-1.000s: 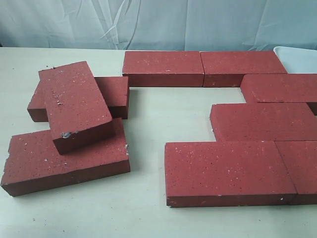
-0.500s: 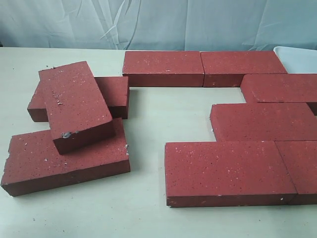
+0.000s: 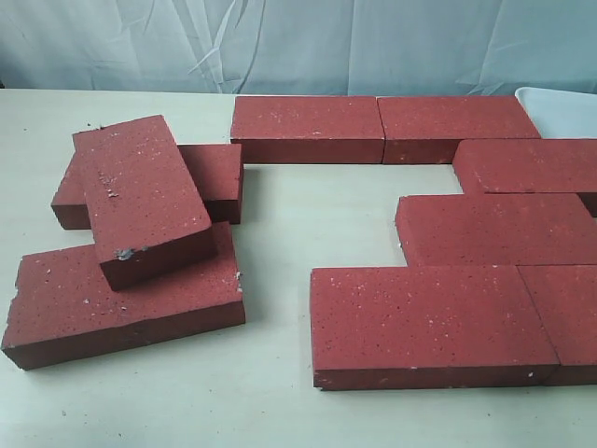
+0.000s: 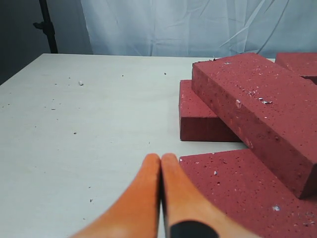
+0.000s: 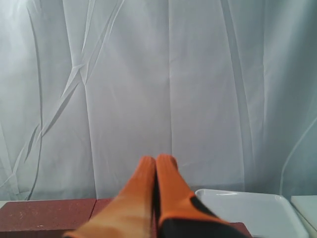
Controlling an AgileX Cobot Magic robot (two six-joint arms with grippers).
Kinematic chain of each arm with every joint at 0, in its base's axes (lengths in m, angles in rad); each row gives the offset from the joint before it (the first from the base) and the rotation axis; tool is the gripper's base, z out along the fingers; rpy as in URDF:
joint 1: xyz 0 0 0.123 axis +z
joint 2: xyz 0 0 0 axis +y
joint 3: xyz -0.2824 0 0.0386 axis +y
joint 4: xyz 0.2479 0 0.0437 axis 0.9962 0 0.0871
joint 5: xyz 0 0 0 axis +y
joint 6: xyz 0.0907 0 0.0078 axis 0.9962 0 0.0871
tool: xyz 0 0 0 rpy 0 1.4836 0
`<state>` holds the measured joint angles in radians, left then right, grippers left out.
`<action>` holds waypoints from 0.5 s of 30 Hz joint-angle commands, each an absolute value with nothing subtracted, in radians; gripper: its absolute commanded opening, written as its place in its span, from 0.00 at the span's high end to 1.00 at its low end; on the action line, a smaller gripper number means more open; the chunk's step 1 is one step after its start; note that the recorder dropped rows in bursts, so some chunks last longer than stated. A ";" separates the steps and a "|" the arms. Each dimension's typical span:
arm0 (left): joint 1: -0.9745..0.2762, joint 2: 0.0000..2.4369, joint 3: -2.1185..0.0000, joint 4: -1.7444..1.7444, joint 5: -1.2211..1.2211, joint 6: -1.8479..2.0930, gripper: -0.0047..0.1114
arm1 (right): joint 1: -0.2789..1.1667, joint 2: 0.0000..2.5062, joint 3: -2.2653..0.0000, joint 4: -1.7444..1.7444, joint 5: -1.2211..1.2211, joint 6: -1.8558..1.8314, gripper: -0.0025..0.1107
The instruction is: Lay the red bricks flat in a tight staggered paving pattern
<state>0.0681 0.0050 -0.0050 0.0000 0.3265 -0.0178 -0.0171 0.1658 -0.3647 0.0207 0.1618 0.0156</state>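
Six red bricks (image 3: 429, 322) lie flat on the right half of the pale worktop (image 3: 280, 224), set in rows. Two sit end to end at the back, touching. One lies just in front of them at the right edge, a fourth sits in front of that and is shifted left, and two lie side by side at the front. The left one of the front pair reaches further left than the row behind.

On the left is a loose pile of three. A front brick (image 3: 121, 308) and a back brick (image 3: 213, 175) lie flat on the worktop, and a top brick (image 3: 140, 196) rests tilted across both, its near corner chipped. A white tray (image 3: 560, 107) shows at the far right, behind the rows.

The left hand (image 4: 161, 157) is clenched, its orange fingers pressed together on nothing, well above the worktop and short of the pile. The right hand (image 5: 156, 159) is likewise clenched and empty, facing a pale curtain (image 5: 148, 74)
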 commanded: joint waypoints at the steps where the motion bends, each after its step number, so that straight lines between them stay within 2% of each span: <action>1: 0.070 0.000 0.000 -0.006 0.313 -0.019 0.96 | -0.023 0.209 -0.395 0.020 0.179 0.011 0.99; 15: 0.070 0.000 0.000 -0.006 0.313 -0.019 0.96 | -0.023 0.209 -0.395 0.020 0.178 0.011 0.99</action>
<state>0.0681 0.0050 -0.0050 0.0000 0.3265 -0.0178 -0.0171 0.2072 -0.3874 0.0207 0.1815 0.0156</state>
